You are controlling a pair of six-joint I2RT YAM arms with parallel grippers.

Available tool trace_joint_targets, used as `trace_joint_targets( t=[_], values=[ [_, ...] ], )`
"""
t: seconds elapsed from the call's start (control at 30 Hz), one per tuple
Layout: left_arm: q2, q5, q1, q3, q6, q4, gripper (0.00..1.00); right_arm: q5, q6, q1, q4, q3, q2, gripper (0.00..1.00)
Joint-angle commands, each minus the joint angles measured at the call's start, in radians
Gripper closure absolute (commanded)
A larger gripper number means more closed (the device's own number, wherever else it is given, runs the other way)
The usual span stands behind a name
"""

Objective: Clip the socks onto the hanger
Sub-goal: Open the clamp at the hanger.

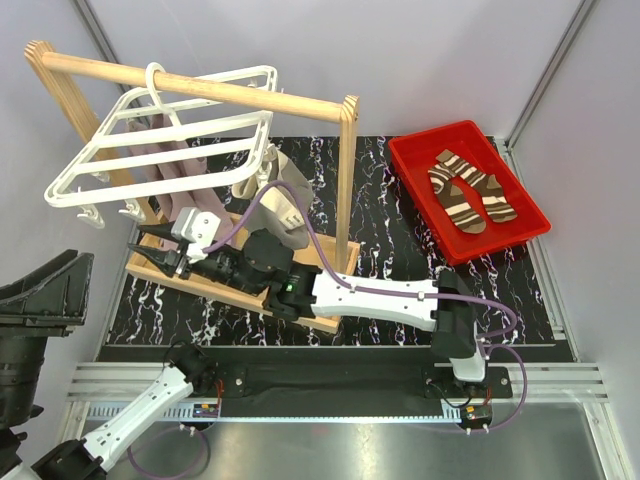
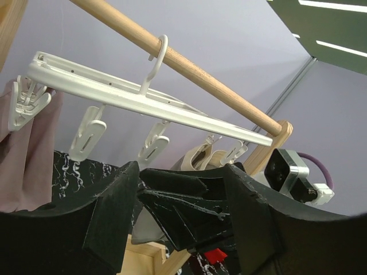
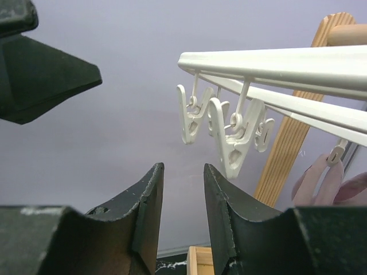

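The two brown-and-cream striped socks [image 1: 468, 188] lie side by side in a red bin [image 1: 415, 165] at the back right. The white hanger [image 1: 160, 140] hangs by its hook from a wooden rail, and its clips [image 3: 229, 137] dangle beneath it. My right gripper [image 1: 146, 250] reaches far left under the hanger. In the right wrist view the right gripper [image 3: 182, 167] is open and empty, just below the clips. My left gripper [image 1: 60, 285] is raised at the left edge. In the left wrist view the left gripper [image 2: 182, 169] is open and empty, facing the right gripper's fingers and the hanger [image 2: 143, 100].
The wooden rail stand [image 1: 345, 180] stands on the black marbled mat, with its base board [image 1: 240, 295] under my right arm. Mauve cloths [image 1: 170, 170] and a grey-beige cloth [image 1: 285, 205] hang from the clips. Grey walls close in behind and on both sides.
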Motion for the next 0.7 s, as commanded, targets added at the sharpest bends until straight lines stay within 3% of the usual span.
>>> trace_joint_targets(
  t=[0.0,0.27,0.67],
  values=[
    [-0.005,-0.007,0.001,0.017,0.054,-0.011,0.35,0.057,-0.025,-0.011,0.078,0.095,0.022,0.59],
    [-0.014,0.001,0.002,0.030,0.064,-0.023,0.35,0.073,0.002,-0.012,0.081,0.071,0.023,0.59],
    [-0.023,-0.005,0.001,0.000,0.064,-0.020,0.35,0.066,0.010,-0.050,0.118,-0.047,-0.021,0.47]
  ],
)
